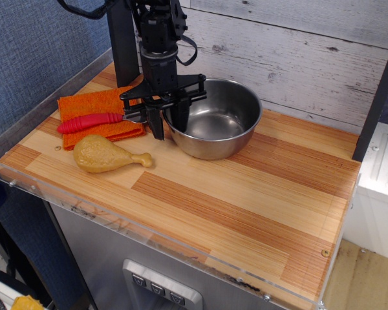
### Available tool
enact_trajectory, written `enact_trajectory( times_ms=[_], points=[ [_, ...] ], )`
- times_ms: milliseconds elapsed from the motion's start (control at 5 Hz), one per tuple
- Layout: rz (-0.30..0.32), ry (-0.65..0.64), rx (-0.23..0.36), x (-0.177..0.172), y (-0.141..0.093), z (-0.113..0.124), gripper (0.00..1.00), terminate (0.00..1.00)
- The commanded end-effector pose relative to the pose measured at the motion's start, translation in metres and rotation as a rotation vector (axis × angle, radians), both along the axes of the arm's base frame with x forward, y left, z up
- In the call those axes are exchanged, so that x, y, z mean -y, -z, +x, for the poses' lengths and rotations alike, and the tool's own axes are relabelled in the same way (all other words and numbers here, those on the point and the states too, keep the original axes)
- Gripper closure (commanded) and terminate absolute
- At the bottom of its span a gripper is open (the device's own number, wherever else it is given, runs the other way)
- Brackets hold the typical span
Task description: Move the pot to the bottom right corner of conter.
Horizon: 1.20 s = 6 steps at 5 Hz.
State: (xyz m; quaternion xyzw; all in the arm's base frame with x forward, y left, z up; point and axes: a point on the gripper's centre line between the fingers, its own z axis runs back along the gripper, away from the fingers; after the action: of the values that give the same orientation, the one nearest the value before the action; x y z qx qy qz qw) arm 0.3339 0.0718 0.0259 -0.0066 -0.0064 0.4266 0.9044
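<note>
The pot [223, 126], a large shiny steel bowl, stands upright at the back middle of the striped wooden conter [246, 206]. My gripper [169, 124] points straight down at the pot's left rim. One finger [158, 126] is outside the wall and the other is inside the bowl. The jaws have closed in on the rim but do not pinch it yet. The pot rests on the wood. The bottom right corner of the conter [310, 271] is bare wood.
A yellow toy drumstick [107, 155] lies left of the pot. A red-handled spoon [90, 121] rests on an orange cloth [94, 103] at the back left. A whitewashed plank wall [297, 58] stands behind. A clear acrylic edge [149, 239] runs along the front.
</note>
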Motion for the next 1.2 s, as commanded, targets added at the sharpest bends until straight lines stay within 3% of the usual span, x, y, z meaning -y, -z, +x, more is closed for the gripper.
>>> enact_trajectory(
  times_ms=[0,200,600,1000],
  points=[
    [0.028,0.033,0.059,-0.006,-0.022,0.005,1.0,0.0],
    [0.025,0.032,0.057,-0.007,-0.025,0.004,1.0,0.0],
    [0.029,0.154,0.083,0.001,-0.056,-0.004,1.0,0.0],
    [0.016,0.31,0.125,0.024,-0.1,-0.041,1.0,0.0]
  ],
)
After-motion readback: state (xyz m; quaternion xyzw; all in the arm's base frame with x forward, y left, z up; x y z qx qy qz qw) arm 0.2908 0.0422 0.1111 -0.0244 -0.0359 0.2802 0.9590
